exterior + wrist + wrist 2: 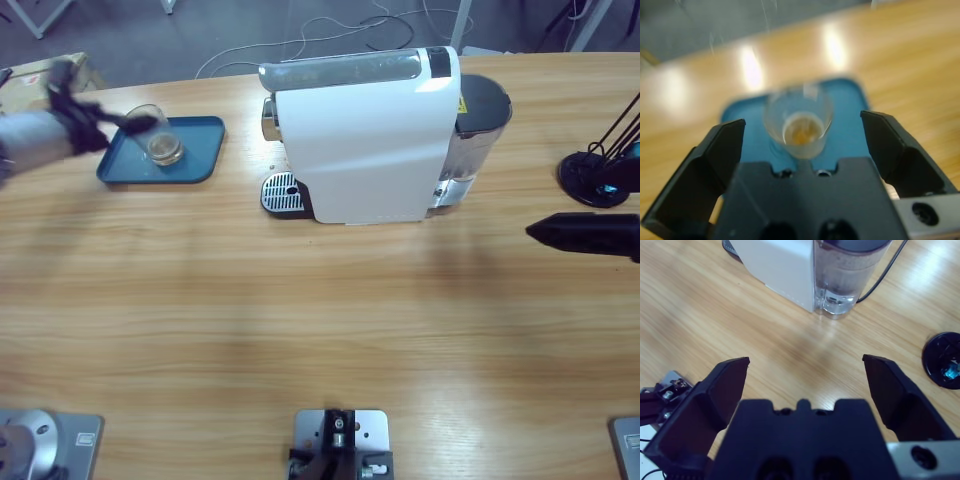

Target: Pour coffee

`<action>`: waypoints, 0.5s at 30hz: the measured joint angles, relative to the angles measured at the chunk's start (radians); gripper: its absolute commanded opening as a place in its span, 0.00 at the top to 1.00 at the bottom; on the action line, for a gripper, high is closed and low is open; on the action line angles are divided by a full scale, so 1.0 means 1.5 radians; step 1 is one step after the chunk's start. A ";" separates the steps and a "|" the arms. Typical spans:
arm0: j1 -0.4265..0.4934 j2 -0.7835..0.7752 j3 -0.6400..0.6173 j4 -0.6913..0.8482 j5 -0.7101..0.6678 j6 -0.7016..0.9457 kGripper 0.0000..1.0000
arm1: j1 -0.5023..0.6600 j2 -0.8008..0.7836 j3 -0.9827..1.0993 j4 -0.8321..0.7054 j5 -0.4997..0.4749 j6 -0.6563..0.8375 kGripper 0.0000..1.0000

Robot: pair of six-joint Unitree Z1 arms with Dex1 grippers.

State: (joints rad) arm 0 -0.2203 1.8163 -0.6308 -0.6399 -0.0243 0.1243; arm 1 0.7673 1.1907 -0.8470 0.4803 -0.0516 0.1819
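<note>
Glass (165, 148) sits on blue tray (205, 150), far left of tabletop (300, 320), w/ thin layer of coffee (801, 132) in its bottom. Left gripper (135, 124) is at the glass from the left; in left wrist view, left gripper (802, 132) has jaws spread wide, glass centred between them but beyond the tips, no contact seen. High view is blurred at the jaws, so can't tell there if they touch the rim.

Coffee machine (365, 130) stands mid-far, drip grille (282, 192) at its near-left corner, nothing on it. Water tank (847, 275) on its right end.

Right gripper (805, 385) also spread, empty, hovering over bare wood on the right side, near the machine's tank end; black puck-like stand (942, 360) beside it.

Step, prob.: retreat from the glass, already let go. Next move calls for drawing the open jaws back, away from the glass. Glass is slick and light, so it could tip or skid on the tray. Keep it upright so the coffee stays in.
</note>
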 measured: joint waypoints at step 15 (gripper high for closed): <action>-0.342 -0.494 0.027 0.484 -0.066 -0.072 0.00 | -0.001 -0.120 0.020 0.068 -0.035 0.000 0.00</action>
State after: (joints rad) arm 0 -0.7331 1.0747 -0.5910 0.0864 -0.1230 0.0157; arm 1 0.7663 1.0102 -0.8168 0.5816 -0.1034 0.1819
